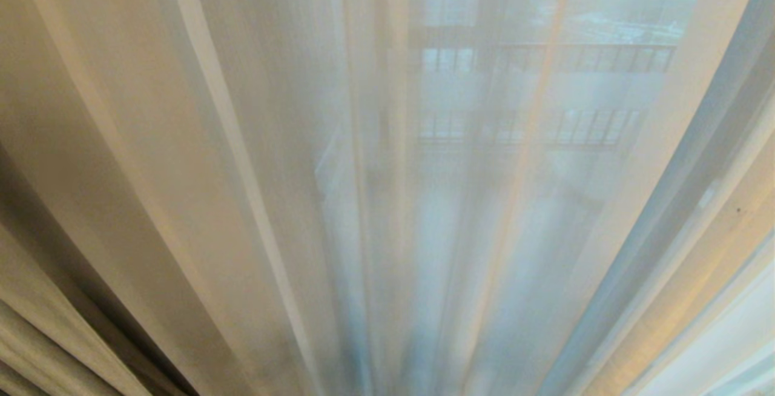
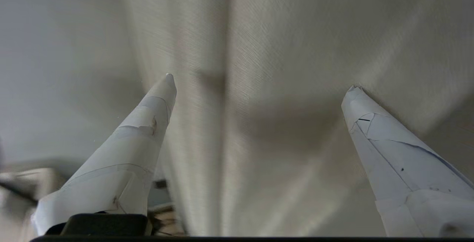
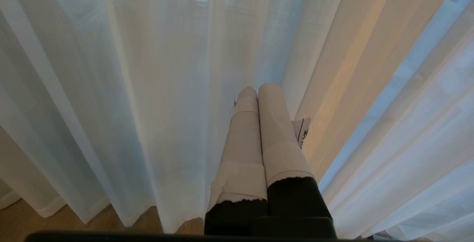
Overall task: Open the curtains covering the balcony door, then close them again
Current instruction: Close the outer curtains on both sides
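Woven grey-beige drape (image 2: pixel 281 49) faces the left gripper (image 2: pixel 259 83), fingers spread wide and empty, so closing early could catch nothing but air.

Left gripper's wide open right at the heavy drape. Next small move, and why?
Probably ease the left gripper forward so a fold of the heavy drape sits between its fingers, then close. The fingers stand wide apart with folded cloth ahead, nothing held. The right gripper is shut, idle before the sheers.
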